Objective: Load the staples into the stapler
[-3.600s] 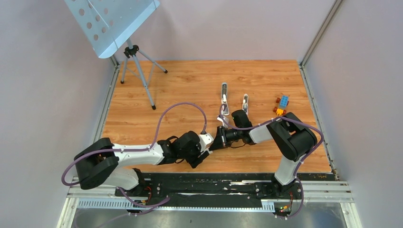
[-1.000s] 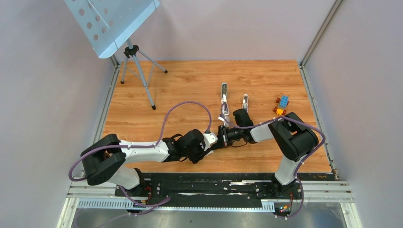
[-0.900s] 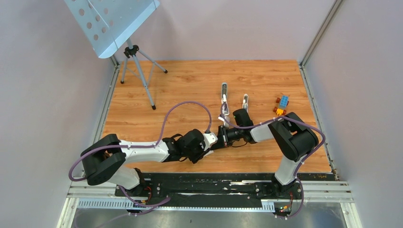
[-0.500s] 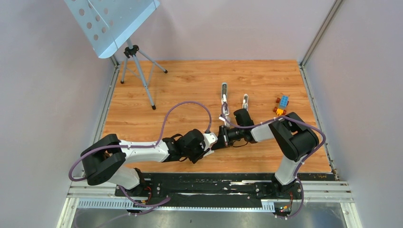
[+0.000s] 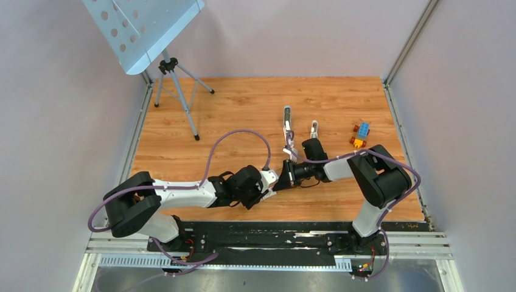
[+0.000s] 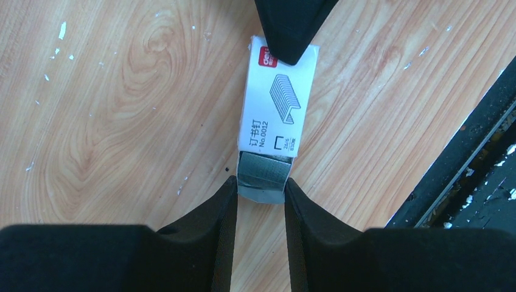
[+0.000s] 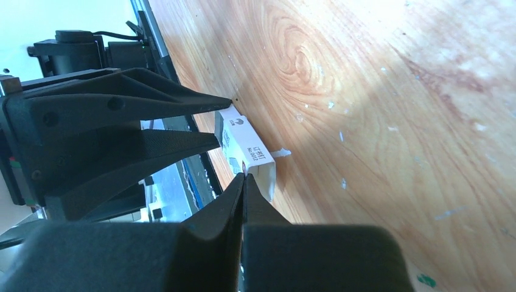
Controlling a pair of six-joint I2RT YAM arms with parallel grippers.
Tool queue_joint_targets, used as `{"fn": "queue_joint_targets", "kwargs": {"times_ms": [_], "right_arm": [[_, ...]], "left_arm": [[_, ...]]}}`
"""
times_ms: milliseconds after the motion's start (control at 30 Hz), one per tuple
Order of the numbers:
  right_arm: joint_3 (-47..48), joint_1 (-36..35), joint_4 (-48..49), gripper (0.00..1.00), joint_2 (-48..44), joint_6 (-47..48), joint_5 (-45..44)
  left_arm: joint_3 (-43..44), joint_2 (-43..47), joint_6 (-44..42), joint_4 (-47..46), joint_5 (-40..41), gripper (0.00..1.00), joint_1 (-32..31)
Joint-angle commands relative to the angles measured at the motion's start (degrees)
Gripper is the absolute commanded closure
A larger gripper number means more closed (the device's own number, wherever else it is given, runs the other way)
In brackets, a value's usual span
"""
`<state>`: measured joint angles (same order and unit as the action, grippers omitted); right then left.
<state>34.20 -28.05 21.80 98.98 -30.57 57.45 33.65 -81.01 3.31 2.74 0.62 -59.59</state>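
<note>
In the left wrist view, the staples [image 6: 263, 170], a ribbed grey block, stick out of the near end of a small white box [image 6: 277, 103] lying on the wood. My left gripper [image 6: 260, 182] is shut on them, one fingertip touching each side. My right gripper [image 7: 243, 176] is shut, its tips pinching the top wall at the other end of the white box [image 7: 246, 146]. In the top view the two grippers meet tip to tip, left [image 5: 271, 180] and right [image 5: 285, 173]. The stapler [image 5: 287, 125] lies open beyond them, untouched.
A second slim pale piece [image 5: 314, 129] lies right of the stapler. A colourful toy-brick block [image 5: 360, 134] sits at the right. A tripod [image 5: 176, 79] with a perforated metal panel [image 5: 140, 30] stands at the back left. The black base strip [image 5: 274, 234] runs along the near edge.
My left gripper has closed on the box's end. In the last half second the right wrist has shifted slightly to the right.
</note>
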Motion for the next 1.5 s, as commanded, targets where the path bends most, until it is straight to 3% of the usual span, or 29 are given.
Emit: {"fn": "queue_joint_targets", "kwargs": {"times_ms": [0, 300, 500, 833, 1033, 1233, 1467], "right_arm": [[-1.42, 2.1, -1.66, 1.0, -2.21, 1.33, 1.37], [-3.86, 7.39, -4.85, 1.0, -6.12, 2.6, 2.47], [-4.62, 10.76, -12.5, 1.0, -10.94, 5.84, -0.44], [-8.0, 20.1, -18.59, 1.0, -19.27, 3.99, -5.89], [-11.02, 31.36, -24.32, 1.0, -28.26, 3.72, -9.79], [-12.94, 44.84, -30.76, 1.0, -36.34, 5.76, -14.22], [-14.2, 50.93, -34.3, 0.97, -42.23, 5.81, -20.97]], "left_arm": [[-0.03, 0.48, 0.73, 1.55, -0.01, 0.7, 0.18], [-0.05, 0.45, 1.25, 1.51, 1.2, 0.7, 0.2], [0.06, 0.46, 1.3, 1.81, 1.66, 0.69, 0.18], [-1.6, 3.24, 4.42, -0.79, 2.32, 0.57, 0.22], [-1.63, 6.91, 6.09, -1.25, 3.02, 0.46, 0.27], [-0.39, 11.47, 7.31, 3.03, 7.34, 0.43, 0.69], [-2.6, 14.72, 13.16, 5.82, 3.83, 0.42, 10.12]]}}
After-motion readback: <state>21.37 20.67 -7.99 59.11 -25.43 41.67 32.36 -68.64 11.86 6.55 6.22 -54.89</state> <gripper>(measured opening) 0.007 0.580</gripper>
